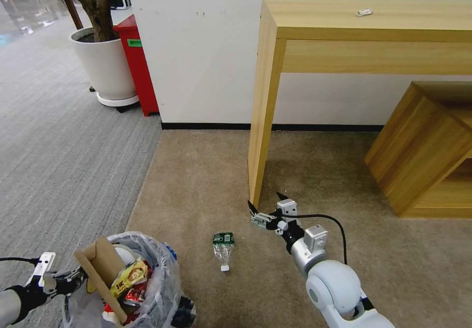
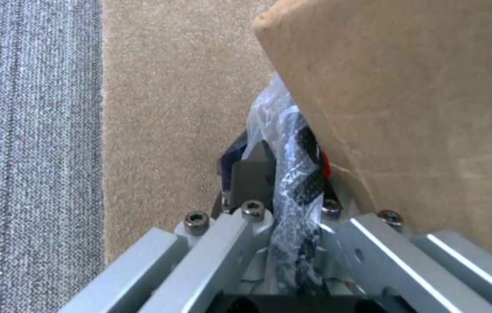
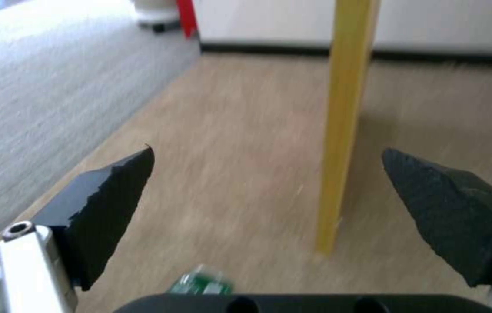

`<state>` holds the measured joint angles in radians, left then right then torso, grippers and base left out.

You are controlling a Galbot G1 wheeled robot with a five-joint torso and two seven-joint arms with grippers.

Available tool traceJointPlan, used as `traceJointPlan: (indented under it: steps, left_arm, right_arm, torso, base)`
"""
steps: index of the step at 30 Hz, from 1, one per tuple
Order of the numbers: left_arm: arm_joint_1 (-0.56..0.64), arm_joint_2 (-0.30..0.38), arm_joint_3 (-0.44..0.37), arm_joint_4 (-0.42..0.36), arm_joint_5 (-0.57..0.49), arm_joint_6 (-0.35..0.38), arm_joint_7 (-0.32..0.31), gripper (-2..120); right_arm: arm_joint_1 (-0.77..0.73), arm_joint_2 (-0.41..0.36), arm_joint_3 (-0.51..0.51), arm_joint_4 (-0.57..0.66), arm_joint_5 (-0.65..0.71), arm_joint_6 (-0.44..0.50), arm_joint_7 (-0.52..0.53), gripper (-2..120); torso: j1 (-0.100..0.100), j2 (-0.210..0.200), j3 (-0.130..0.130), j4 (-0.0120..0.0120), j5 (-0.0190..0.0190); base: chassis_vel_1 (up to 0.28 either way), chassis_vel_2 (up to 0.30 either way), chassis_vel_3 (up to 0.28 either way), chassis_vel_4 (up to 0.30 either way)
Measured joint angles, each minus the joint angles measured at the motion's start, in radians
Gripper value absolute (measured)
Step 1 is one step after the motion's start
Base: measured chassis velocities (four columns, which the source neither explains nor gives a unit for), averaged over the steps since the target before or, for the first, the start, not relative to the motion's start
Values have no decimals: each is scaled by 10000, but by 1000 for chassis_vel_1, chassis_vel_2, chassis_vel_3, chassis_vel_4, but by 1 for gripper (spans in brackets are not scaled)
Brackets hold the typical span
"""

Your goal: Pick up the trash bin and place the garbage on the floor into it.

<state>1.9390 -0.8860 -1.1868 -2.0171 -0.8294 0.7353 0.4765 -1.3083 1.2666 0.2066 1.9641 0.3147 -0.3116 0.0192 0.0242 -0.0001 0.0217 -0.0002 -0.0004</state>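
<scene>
The trash bin, lined with a clear plastic bag, sits low at my left, stuffed with a cardboard strip and coloured wrappers. My left gripper is shut on its rim and bag liner, with the cardboard right beside it. One piece of garbage lies on the beige floor: a crushed clear bottle with a green label. My right gripper hangs open just beyond and to the right of the bottle, near the table leg, nothing between its fingers.
A wooden table stands ahead with a low wooden cabinet to its right. The grey ribbed carpet runs along the left. A large white plant pot and a red box stand against the wall.
</scene>
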Motion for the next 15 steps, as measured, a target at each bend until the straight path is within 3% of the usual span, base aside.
traceJointPlan:
  steps: [7, 15]
  left_arm:
    - [-35, 59, 89, 75, 28, 0, 35, 0]
    - [-66, 168, 136, 115, 19, 1, 97, 0]
  right_arm:
    - [1154, 97, -764, -2331, 1345, -855, -314, 100]
    - [2431, 539, -1519, -4820, 1610, -1761, -429, 100]
  torso:
    - [0, 0, 0, 0, -1]
    - [0, 0, 1, 1, 0]
  base:
    - [0, 0, 0, 0]
    - [0, 0, 0, 0]
